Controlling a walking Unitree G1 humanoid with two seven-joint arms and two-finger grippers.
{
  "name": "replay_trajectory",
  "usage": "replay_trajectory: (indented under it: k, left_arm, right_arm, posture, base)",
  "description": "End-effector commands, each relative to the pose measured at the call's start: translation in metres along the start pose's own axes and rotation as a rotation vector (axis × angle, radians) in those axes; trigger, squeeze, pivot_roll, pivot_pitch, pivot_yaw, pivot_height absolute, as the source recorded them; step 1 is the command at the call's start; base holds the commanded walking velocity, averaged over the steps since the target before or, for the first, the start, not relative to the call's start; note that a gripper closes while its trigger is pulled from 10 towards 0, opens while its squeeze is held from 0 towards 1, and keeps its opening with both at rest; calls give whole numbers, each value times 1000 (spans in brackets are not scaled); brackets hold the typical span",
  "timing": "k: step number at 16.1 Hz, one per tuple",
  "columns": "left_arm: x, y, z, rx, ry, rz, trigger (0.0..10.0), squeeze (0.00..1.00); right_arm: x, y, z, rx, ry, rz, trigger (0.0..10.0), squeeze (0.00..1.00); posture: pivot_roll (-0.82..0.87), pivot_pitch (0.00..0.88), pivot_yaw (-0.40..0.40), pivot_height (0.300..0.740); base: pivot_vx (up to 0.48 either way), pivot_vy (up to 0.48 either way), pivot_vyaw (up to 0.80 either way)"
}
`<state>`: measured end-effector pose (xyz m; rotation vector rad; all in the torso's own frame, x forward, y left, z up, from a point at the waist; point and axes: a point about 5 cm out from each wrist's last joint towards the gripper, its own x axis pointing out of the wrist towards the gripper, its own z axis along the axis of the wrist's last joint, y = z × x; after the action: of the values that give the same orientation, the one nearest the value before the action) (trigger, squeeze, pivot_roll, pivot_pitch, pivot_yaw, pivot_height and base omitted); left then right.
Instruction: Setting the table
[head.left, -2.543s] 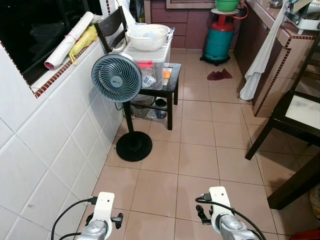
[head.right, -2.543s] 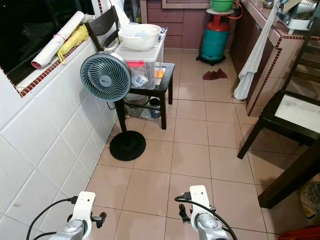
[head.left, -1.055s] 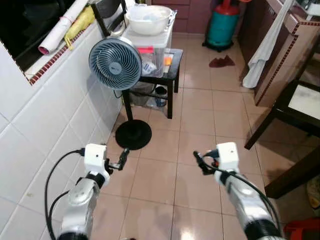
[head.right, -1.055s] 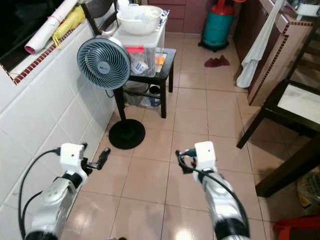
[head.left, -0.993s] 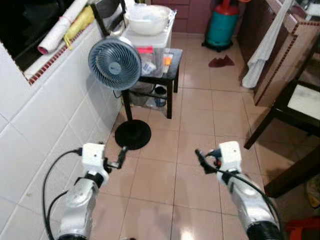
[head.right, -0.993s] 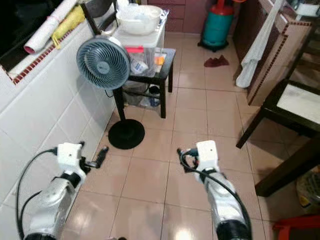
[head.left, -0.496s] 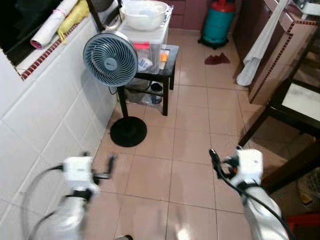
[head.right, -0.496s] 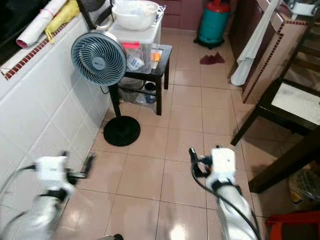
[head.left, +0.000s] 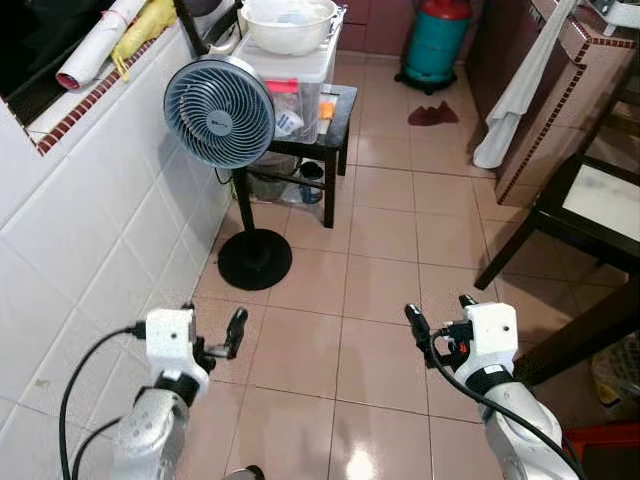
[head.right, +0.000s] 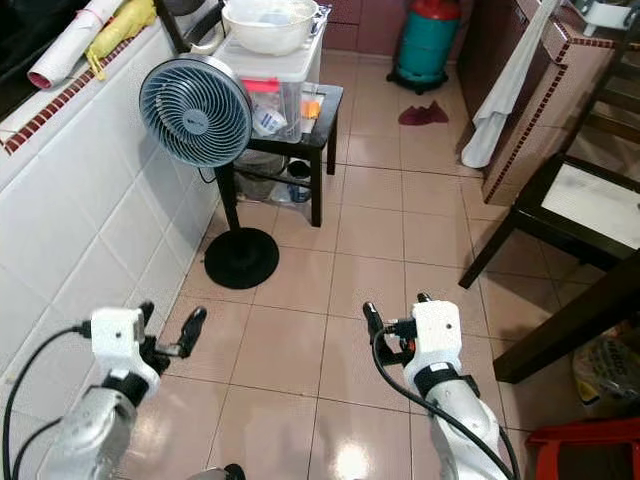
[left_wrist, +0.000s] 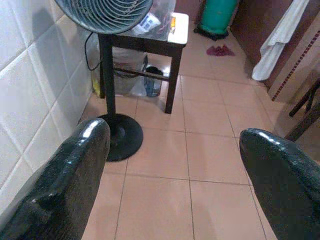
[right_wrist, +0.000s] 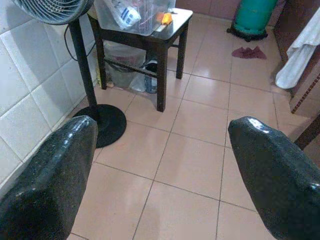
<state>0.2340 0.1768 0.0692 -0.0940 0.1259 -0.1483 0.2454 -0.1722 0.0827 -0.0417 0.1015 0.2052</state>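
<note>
A white bowl (head.left: 290, 22) rests on a clear plastic box (head.left: 300, 90), which stands on a small black side table (head.left: 342, 108) far ahead on the left. My left gripper (head.left: 212, 322) hovers over the floor tiles near the tiled wall. It is open, with nothing between its fingers (left_wrist: 65, 190). My right gripper (head.left: 440, 315) floats level with it to the right, also open and empty, its fingers (right_wrist: 280, 175) spread wide. A dark-framed chair with a pale seat (head.left: 600, 205) sits at the right edge.
A grey standing fan (head.left: 218, 97) with a round black base (head.left: 254, 260) stands by the tiled wall (head.left: 80, 250). A teal gas cylinder (head.left: 438, 40) is at the back. A white cloth (head.left: 515, 95) hangs off the counter (head.left: 590, 60). Bare floor tiles lie ahead.
Both arms rose from the picture's bottom edge, reached forward, then drew back a little. The camera has tilted and shifted, so the fan sits higher in view. Both grippers stay open.
</note>
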Motion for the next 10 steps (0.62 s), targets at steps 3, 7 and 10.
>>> replay_trajectory:
  k: [3,7,10]
  left_arm:
    - [-11,-4,-10,-36,62,-10,10000,0]
    - [-4,0,0,-12,13,14,10000,0]
    - [-2,3,6,-19,-1,-1,10000,0]
  right_arm:
    - [-5,-1,0,4,31,-11,10000,0]
    - [-1,4,5,-6,29,2,10000,0]
    - [0,5,7,-8,21,-1,10000,0]
  posture:
    - [-86,142,-3,740]
    - [-84,136,-2,740]
    - [-82,132,4,740]
  base:
    - [0,0,-800]
    - [0,0,-800]
    - [0,0,-800]
